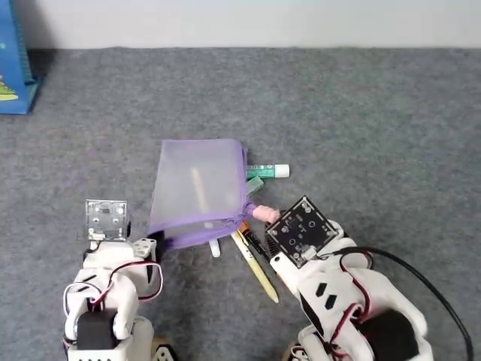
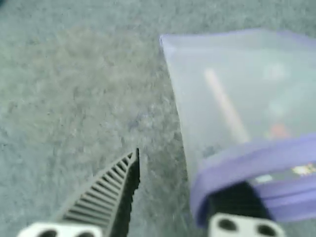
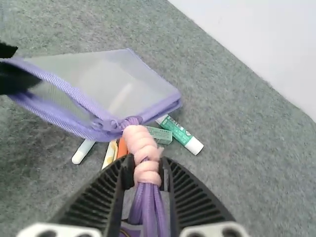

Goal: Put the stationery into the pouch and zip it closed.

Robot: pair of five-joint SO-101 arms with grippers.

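The translucent purple pouch (image 1: 197,192) lies mid-table with its zipper edge toward the arms. My right gripper (image 3: 146,168) is shut on the pink zipper pull (image 3: 142,143) and its purple strap at the pouch's corner (image 1: 259,213). My left gripper (image 2: 185,174) stands open at the pouch's other near corner (image 2: 247,160). One ribbed finger (image 2: 111,190) hangs over the carpet, and the other dark finger (image 2: 237,200) sits under the purple rim. A pale stick (image 2: 226,104) shows through the pouch wall. Outside lie a green glue stick (image 1: 268,171), a green eraser (image 1: 255,183), a yellow pencil (image 1: 255,267) and a white pen (image 1: 215,247).
Grey carpet (image 1: 361,120) covers the table, with free room beyond and to both sides of the pouch. A blue box (image 1: 15,68) stands at the far left corner. A white wall (image 3: 266,34) borders the back edge.
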